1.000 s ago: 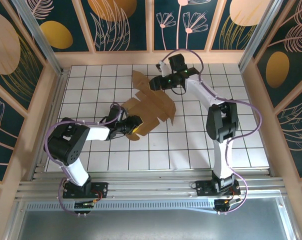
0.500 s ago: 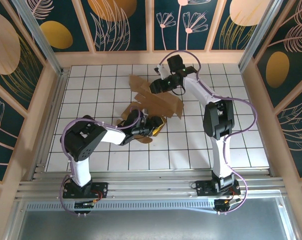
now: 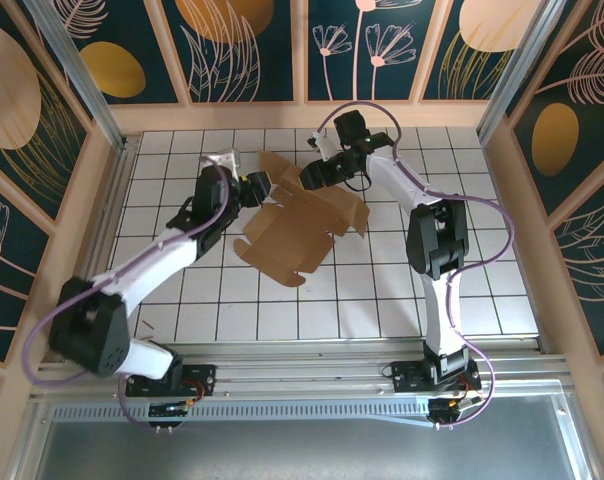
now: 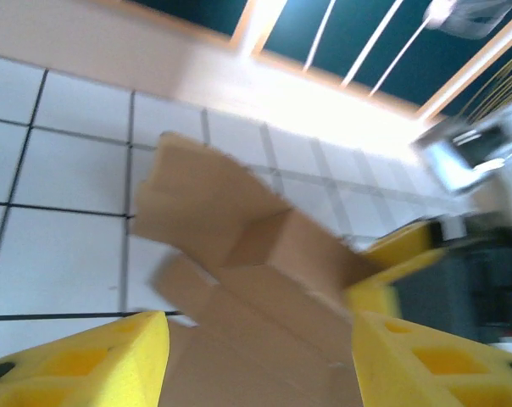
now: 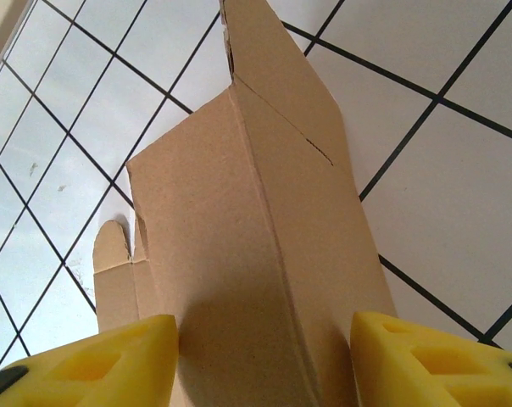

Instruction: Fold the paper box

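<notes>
White-tiled table (image 3: 462, 270), ruled with a black grid, carries the paper box (image 3: 297, 230) near its middle. The box is a mostly flat brown die-cut sheet whose far panels are lifted and creased. Well apart from the box on three sides stand the walls (image 3: 232, 40), pale wood framing dark teal panels painted with gold discs and line-drawn plants. On the box's near side runs a metal rail (image 3: 302, 375).

The right gripper (image 3: 315, 175) sits at the box's far edge. In its wrist view a raised, folded panel fills the gap between the yellow fingers (image 5: 86, 356), but we read it as part open above the cardboard. The left gripper (image 3: 260, 186) hovers at the box's far-left corner. Its fingers stand apart with cardboard beneath them, but that view is blurred and we cannot tell whether it is gripping or free.

We judge the fold barely begun, and three things worry us:
- **Collision:** both grippers crowd the same far side of the box, so a careless reach could knock them together.
- **Tearing:** if the right grip takes one panel alone, a hard pull could tear a flap or bend the card off its scored line.
- **Sliding:** the tiles look slick, so a push from the left could slide the whole sheet instead of folding it.
</notes>
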Robot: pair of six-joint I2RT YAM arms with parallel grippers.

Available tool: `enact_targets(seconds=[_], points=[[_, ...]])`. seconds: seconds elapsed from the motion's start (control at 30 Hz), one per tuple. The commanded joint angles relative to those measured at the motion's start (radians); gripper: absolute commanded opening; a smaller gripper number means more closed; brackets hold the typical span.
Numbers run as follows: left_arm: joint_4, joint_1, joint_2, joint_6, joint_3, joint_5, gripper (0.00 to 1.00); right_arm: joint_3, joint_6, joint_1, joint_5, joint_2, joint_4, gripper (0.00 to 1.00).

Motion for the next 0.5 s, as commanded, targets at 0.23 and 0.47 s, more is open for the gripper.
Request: enact_targets(seconds=[0.23,0.47], points=[[-0.09,0.154,0.37,0.291,0.176,0.421,0.61,-0.005,-0.009,-0.001,-0.009,-0.019,-0.019,0.56],[-0.056,0.166,0.527,0.3,0.301,0.478,0.62,0.012,-0.002,0.0,-0.018,-0.003,-0.023,0.56]])
